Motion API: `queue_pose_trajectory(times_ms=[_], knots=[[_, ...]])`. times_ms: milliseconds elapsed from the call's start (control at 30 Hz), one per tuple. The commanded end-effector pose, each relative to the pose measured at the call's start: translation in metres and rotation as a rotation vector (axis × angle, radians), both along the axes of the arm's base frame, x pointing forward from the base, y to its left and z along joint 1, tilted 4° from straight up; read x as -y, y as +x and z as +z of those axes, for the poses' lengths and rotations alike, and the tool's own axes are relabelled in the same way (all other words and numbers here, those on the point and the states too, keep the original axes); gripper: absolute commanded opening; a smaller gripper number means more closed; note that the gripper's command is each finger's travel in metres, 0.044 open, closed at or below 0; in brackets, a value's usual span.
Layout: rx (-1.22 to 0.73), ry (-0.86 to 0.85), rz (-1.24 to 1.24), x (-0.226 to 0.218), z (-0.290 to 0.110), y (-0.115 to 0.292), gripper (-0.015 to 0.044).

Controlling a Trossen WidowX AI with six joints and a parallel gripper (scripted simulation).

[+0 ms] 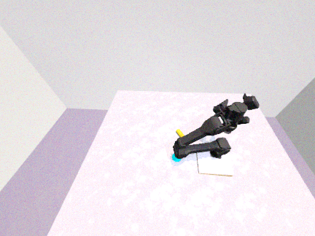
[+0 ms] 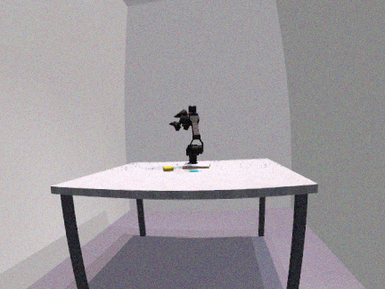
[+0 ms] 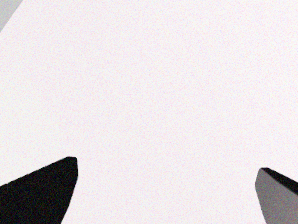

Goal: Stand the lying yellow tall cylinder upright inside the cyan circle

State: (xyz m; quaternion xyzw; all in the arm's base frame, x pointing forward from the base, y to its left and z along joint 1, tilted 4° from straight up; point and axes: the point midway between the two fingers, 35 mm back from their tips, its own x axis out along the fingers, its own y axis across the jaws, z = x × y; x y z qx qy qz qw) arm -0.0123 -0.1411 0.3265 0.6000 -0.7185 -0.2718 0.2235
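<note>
the yellow tall cylinder lies flat on the surface, not yet touched, just beside the cyan circle. in the top view the circle is partly hidden under the arm's elbow, and the cylinder sits a little farther up the surface from it. the pincer is raised high above the surface, well apart from the cylinder, so the cylinder lies below it and off to one side. in the exterior view the cylinder reads as a short bar lying left of the circle; its exact long axis is hard to tell at this size. the pincer stands nearly fully open and holds nothing. the wrist view shows only bare surface between its fingertips.
</note>
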Motion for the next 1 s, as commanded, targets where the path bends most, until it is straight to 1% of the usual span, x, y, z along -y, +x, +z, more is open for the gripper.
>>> queue_pose_trajectory(times_ms=[0, 67, 100, 567, 967], knots=[[-0.002, 0.002, 0.003, 0.000, 0.000, 0.000, 0.0374], [-0.014, 0.020, 0.027, 0.002, 0.000, 0.000, 0.0321], [-0.024, 0.033, 0.045, 0.003, 0.000, 0.000, 0.0309], [-0.215, 0.233, 0.338, 0.031, -0.011, 0.010, 0.0309], [-0.466, 0.389, 0.652, 0.058, -0.033, 0.040, 0.0309]])
